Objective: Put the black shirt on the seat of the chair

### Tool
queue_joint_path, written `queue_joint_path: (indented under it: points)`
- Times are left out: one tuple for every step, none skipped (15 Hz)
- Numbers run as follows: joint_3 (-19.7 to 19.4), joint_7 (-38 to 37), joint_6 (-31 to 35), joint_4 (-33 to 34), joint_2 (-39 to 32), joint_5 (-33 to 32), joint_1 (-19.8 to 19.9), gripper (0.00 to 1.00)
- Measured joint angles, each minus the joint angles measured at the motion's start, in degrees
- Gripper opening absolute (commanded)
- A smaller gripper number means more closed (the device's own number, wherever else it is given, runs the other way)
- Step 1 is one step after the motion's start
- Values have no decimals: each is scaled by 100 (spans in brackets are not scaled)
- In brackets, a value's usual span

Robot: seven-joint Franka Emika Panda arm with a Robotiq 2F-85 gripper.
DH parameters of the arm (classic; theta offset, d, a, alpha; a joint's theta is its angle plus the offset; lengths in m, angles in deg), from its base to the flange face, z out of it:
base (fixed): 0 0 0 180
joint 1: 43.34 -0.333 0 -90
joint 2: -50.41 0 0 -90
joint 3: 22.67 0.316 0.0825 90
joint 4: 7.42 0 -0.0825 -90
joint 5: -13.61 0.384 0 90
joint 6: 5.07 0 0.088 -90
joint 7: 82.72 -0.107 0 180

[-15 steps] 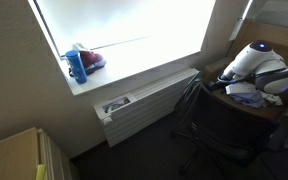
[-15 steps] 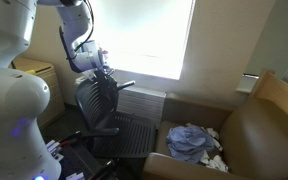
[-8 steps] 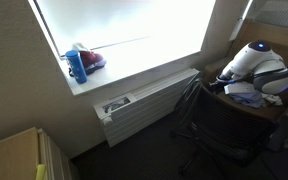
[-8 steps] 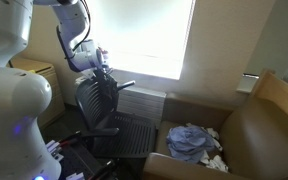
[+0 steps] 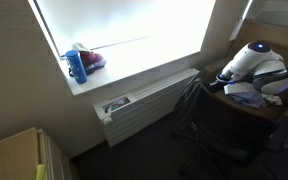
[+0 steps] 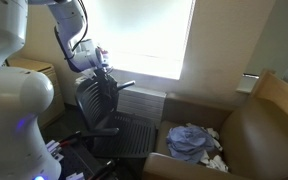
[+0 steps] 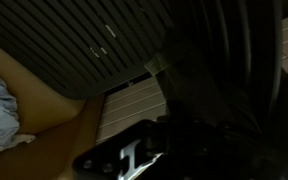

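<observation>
A black office chair stands by the radiator, and its seat is bare. The black shirt appears as dark cloth draped over the backrest, hard to tell apart from the mesh. My gripper sits at the top edge of the backrest and is shut on that dark cloth. In the wrist view the gripper is lost in shadow against the black shirt. In an exterior view the chair stands in front of the white arm.
A brown armchair beside the chair holds a heap of bluish clothes. A white radiator runs under the bright window. A blue bottle and a red item stand on the sill. A wooden cabinet stands nearby.
The jaws have closed at the top of the backrest. The arm and the chair have barely moved.
</observation>
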Motion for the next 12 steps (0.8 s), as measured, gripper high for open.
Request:
queue_joint_path:
  points:
    - [-99, -28, 5, 2, 0, -5, -86, 0]
    - [-230, -81, 8, 9, 0, -23, -192, 0]
    - [-390, -184, 8, 26, 0, -58, -311, 0]
    - [-645, -387, -45, 63, 7, -164, -491, 0]
    - [-1003, -679, -133, 111, 39, -366, -729, 14]
    - [-1364, -972, -268, 154, 106, -588, -960, 28]
    - [-1557, -1121, -446, 173, 228, -688, -1062, 7]
    - [-1559, -1124, -502, 176, 326, -719, -1034, 41]
    - [-1520, -1124, -502, 174, 354, -732, -996, 46]
    - [-1429, -1111, -480, 174, 349, -732, -927, 54]
    - [-1205, -998, -343, 161, 347, -667, -772, 61]
    - [-896, -825, -131, 135, 342, -556, -563, 69]
